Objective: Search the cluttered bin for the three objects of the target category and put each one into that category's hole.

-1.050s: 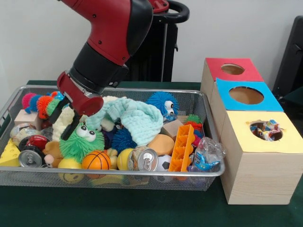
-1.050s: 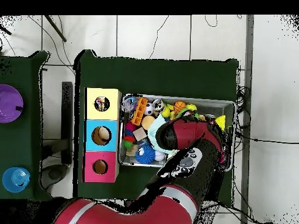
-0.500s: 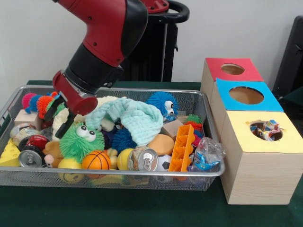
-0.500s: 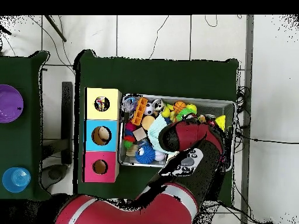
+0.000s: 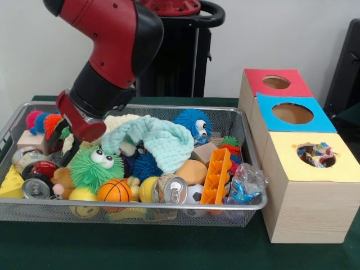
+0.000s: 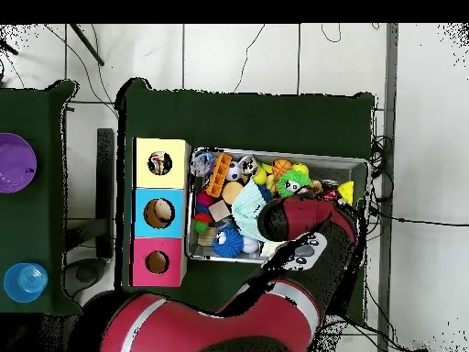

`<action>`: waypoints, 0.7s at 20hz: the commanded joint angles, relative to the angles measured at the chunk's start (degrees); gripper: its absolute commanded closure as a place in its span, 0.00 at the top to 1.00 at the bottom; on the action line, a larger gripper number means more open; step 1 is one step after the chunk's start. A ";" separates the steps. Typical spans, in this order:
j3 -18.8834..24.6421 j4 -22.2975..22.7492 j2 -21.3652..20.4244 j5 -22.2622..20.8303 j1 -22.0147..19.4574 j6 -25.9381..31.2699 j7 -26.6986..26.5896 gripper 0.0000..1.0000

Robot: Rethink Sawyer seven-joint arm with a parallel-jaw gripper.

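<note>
A wire mesh bin (image 5: 169, 205) holds a jumble of toys, cans and blocks. My gripper (image 5: 62, 147) hangs low over the bin's left part, open with nothing between its dark fingers. It is just left of a green fuzzy toy with eyes (image 5: 95, 167) and above a red can (image 5: 38, 169). Beside the bin stand three wooden boxes with holes: red (image 5: 275, 82), blue (image 5: 292, 113) and yellow (image 5: 316, 154), the yellow one showing a crumpled wrapper inside. In the overhead view the arm (image 6: 302, 229) hides the gripper.
Also in the bin: a mint cloth (image 5: 160, 140), a blue fuzzy ball (image 5: 191, 122), a basketball (image 5: 114, 190), silver cans (image 5: 171, 190), an orange block (image 5: 216, 175), a crushed plastic bottle (image 5: 246, 183) and a cheese wedge (image 5: 11, 183). A black stand rises behind the table.
The arm has swung left in the front view and the gripper has sunk a little, from over the green toy toward the bin's left side. The bin's contents have not shifted.
</note>
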 commanded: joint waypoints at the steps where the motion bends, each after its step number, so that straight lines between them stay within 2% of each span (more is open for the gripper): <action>1: 9.37 4.74 5.11 -1.09 -1.67 -0.82 0.63 1.00; 8: 7.68 8.30 6.41 0.88 0.62 -1.08 4.49 1.00; 14: 6.91 8.92 8.28 1.79 1.22 -2.20 5.82 1.00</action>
